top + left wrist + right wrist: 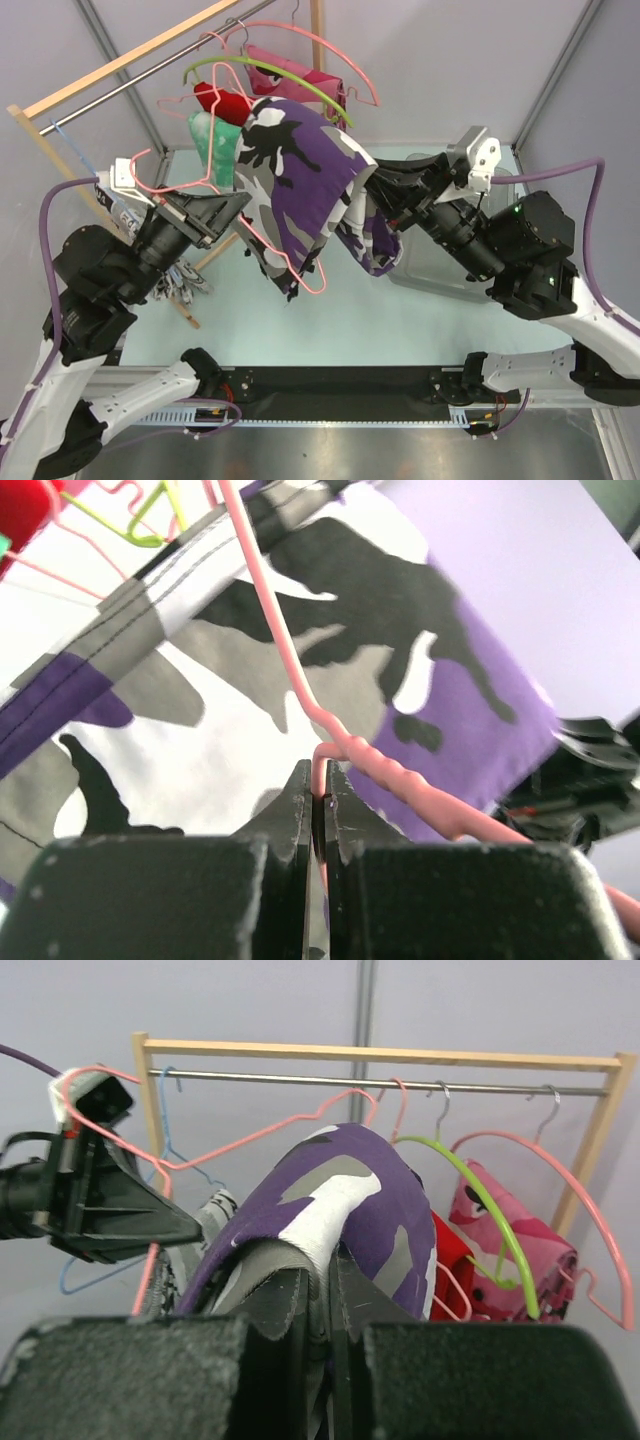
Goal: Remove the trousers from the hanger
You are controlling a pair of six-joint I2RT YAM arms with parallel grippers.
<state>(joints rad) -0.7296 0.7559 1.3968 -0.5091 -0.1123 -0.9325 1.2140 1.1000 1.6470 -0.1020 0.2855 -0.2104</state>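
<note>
The camouflage trousers (300,175) hang draped over the thin pink hanger (322,285) in mid-air, in front of the rack. My left gripper (240,207) is shut on the hanger's wire (290,660), pinching it just below a bend, with the trousers (200,730) right behind it. From the right, my right gripper (372,187) is shut on a fold of the trousers (350,1190). The cloth bulges up over its fingertips (300,1290). The right wrist view shows the hanger (250,1135) running left to the left gripper (190,1228).
A wooden rack (130,60) with a metal rail (380,1082) stands at the back. On it hang a lime-green hanger (480,1200), a pink garment (510,1230), a red one (220,98) and a green-white one (215,140). A newsprint garment (185,278) lies at the left.
</note>
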